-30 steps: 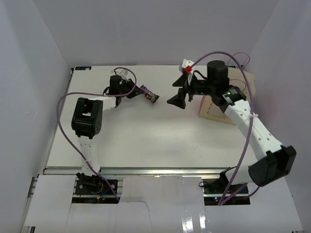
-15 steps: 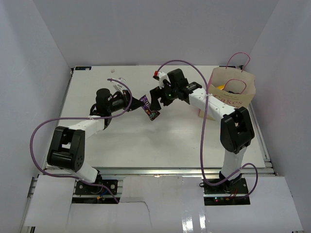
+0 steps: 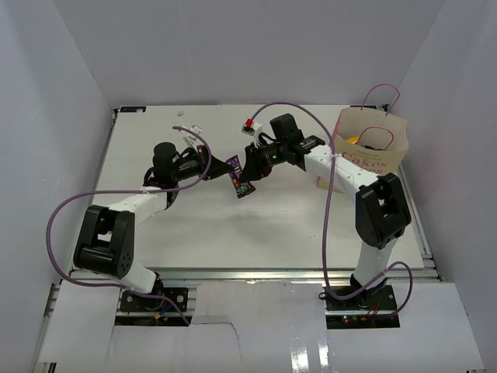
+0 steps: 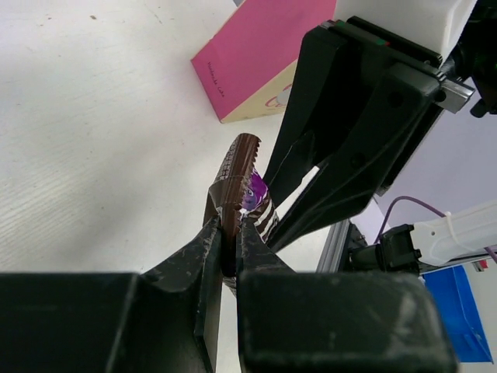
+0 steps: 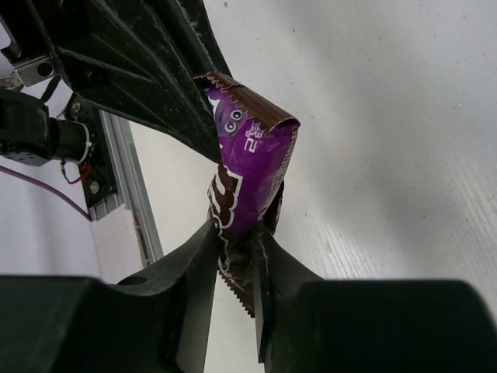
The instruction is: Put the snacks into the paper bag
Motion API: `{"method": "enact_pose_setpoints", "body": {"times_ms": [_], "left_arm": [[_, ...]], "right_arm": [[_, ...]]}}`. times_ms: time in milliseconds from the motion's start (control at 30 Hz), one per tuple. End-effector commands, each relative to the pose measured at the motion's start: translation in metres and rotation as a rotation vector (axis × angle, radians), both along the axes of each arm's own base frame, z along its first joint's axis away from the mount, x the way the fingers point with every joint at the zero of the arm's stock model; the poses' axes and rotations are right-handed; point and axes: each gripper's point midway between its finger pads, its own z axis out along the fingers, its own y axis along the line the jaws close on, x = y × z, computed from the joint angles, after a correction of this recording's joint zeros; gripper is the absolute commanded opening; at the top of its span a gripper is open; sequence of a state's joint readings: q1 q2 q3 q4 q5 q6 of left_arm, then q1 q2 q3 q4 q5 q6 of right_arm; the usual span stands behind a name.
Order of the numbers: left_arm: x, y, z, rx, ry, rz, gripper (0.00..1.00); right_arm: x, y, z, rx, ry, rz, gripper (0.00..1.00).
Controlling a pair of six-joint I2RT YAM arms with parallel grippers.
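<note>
A dark purple-brown candy bar [image 3: 240,177] hangs in the air over the middle of the table, held from both sides. My left gripper [image 4: 231,221] is shut on one end of the bar [image 4: 247,183]. My right gripper [image 5: 237,233] is shut on the other, serrated end of the bar [image 5: 252,163], and its fingers [image 4: 342,155] loom just behind the bar in the left wrist view. The paper bag [image 3: 374,151] stands upright at the back right, its mouth open and a yellow packet [image 3: 351,141] showing inside. Its pink side [image 4: 256,54] appears in the left wrist view.
White walls enclose the table on the left, back and right. Purple cables loop from both arms, one arching over the right arm near the bag's handles [image 3: 382,97]. The metal rail [image 3: 248,273] runs along the near edge.
The right gripper's jaws have closed on the candy bar that the left gripper holds. One second ago the right arm was near the bag; it has since swung left to the bar.
</note>
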State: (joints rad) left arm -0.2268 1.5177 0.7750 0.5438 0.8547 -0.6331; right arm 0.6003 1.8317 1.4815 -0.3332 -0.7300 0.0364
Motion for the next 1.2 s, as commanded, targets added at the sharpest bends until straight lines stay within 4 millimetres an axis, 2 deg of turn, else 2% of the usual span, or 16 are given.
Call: {"method": "enact_pose_setpoints", "body": {"times_ms": [0,67,100,167,267,333,367,433,533,567,633,667,767,867,1033,1167], "left_arm": [[-0.007,-0.004,0.047,-0.052,-0.125,-0.032,0.06],[-0.008,-0.004,0.052,-0.062,-0.126,-0.032,0.13],[-0.008,-0.004,0.057,-0.072,-0.126,-0.025,0.24],[-0.007,-0.003,0.064,-0.082,-0.137,-0.011,0.34],[-0.003,0.001,0.086,-0.103,-0.181,0.041,0.62],[0.0,0.008,0.109,-0.113,-0.249,0.104,0.89],[0.002,0.012,0.12,-0.117,-0.279,0.13,0.98],[0.004,0.022,0.14,-0.106,-0.349,0.192,0.98],[0.008,0.028,0.141,-0.054,-0.365,0.221,0.98],[0.009,0.029,0.135,-0.04,-0.348,0.225,0.98],[0.007,0.029,0.129,-0.032,-0.337,0.228,0.98],[0.006,0.03,0.12,-0.026,-0.32,0.23,0.98],[0.002,0.033,0.113,-0.022,-0.305,0.244,0.98],[0.003,0.038,0.103,-0.009,-0.286,0.283,0.98],[0.003,0.04,0.099,0.005,-0.268,0.291,0.98],[0.002,0.039,0.097,0.008,-0.258,0.283,0.98]], "right_arm": [[-0.012,0.002,0.039,0.09,-0.077,0.072,0.26],[-0.01,0.0,0.05,0.103,-0.132,0.087,0.16],[-0.008,-0.002,0.055,0.112,-0.143,0.089,0.08],[-0.003,-0.009,0.068,0.129,-0.176,0.08,0.08],[0.008,-0.026,0.094,0.154,-0.241,0.053,0.08],[0.015,-0.039,0.115,0.163,-0.309,0.032,0.08],[0.021,-0.056,0.143,0.179,-0.389,-0.006,0.08],[0.035,-0.089,0.184,0.181,-0.549,-0.088,0.08],[0.064,-0.137,0.244,0.137,-0.746,-0.292,0.08],[0.076,-0.168,0.27,0.113,-0.819,-0.403,0.08],[0.096,-0.225,0.291,0.018,-0.905,-0.612,0.08],[0.098,-0.242,0.297,-0.01,-0.931,-0.667,0.08],[0.107,-0.299,0.299,-0.142,-0.983,-0.84,0.08],[0.111,-0.348,0.275,-0.278,-0.968,-0.952,0.08],[0.111,-0.383,0.227,-0.392,-0.873,-0.993,0.09],[0.112,-0.401,0.197,-0.483,-0.813,-1.007,0.2]]}}
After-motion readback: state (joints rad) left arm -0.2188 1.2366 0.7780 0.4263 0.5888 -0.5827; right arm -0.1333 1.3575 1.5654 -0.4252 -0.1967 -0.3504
